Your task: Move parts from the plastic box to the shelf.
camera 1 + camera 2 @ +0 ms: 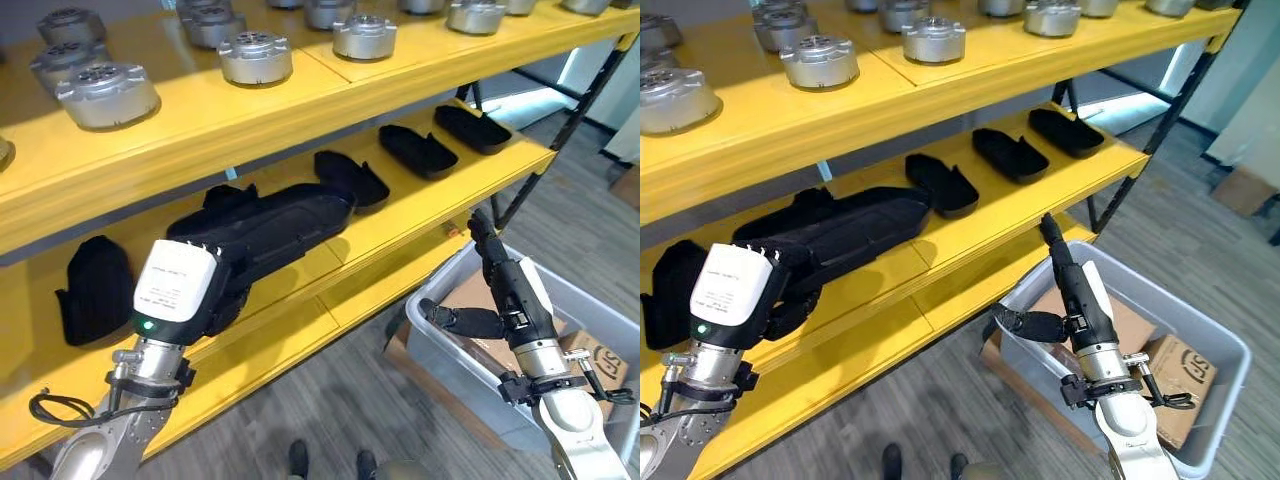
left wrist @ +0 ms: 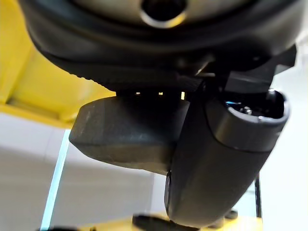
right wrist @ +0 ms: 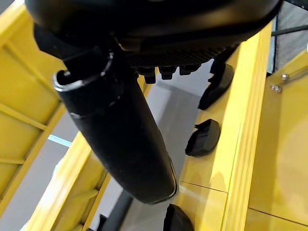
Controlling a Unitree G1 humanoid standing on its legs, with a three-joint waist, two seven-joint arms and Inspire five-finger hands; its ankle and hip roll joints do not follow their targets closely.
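Note:
A long black part (image 1: 285,218) is held up in front of the yellow middle shelf (image 1: 440,190). My left hand (image 1: 180,285), with a white cover on its back, is at the part's near end, fingers curled round it. The left wrist view shows the thumb (image 2: 216,163) against the dark part (image 2: 130,134). My right hand (image 1: 508,285) hovers over the grey plastic box (image 1: 450,370) at the lower right. It is open, with straight fingers pointing up toward the shelf edge, the thumb sticking out sideways, and nothing in it.
Smaller black parts (image 1: 350,178) (image 1: 418,150) (image 1: 472,128) lie in a row on the middle shelf, another (image 1: 95,290) at the far left. Several round silver parts (image 1: 255,57) stand on the top shelf. A cardboard box (image 1: 590,360) sits inside the plastic box.

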